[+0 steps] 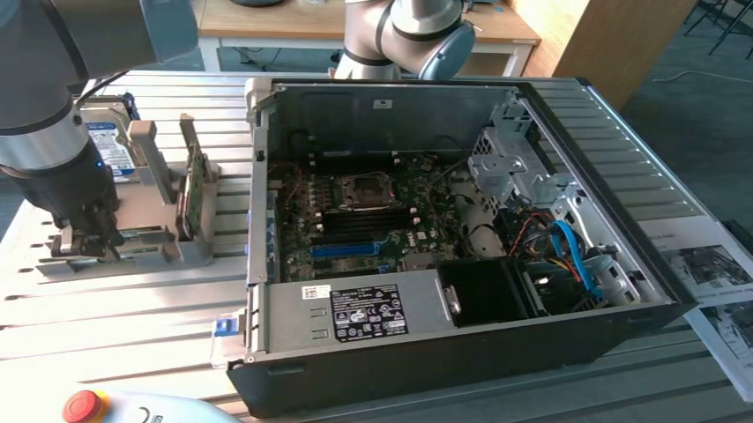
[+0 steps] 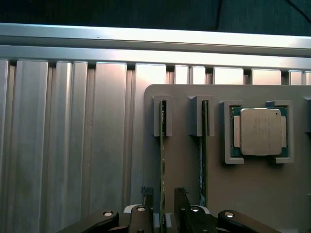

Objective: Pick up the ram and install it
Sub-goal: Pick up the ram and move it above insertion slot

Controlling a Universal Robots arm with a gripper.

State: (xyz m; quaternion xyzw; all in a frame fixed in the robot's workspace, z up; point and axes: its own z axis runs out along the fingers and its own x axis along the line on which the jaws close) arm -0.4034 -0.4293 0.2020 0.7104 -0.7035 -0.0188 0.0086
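Observation:
Two rams stand on edge in slots of a grey holder (image 2: 184,160). The nearer ram (image 2: 163,145) is a thin green stick that runs straight in between my fingertips (image 2: 147,194). A second ram (image 2: 204,145) stands parallel beside it. My gripper (image 2: 164,201) is open, one finger on each side of the nearer ram with a small gap on both sides. In the exterior view the gripper (image 1: 83,240) is lowered onto the holder's near end, at the exterior view's left.
A square silver processor (image 2: 260,131) sits in a pocket of the holder beside the rams. A hard drive (image 1: 100,141) stands at the holder's far end. The open computer case (image 1: 471,370) shows its motherboard (image 1: 365,220). A red stop button (image 1: 83,405) sits at the table's front edge.

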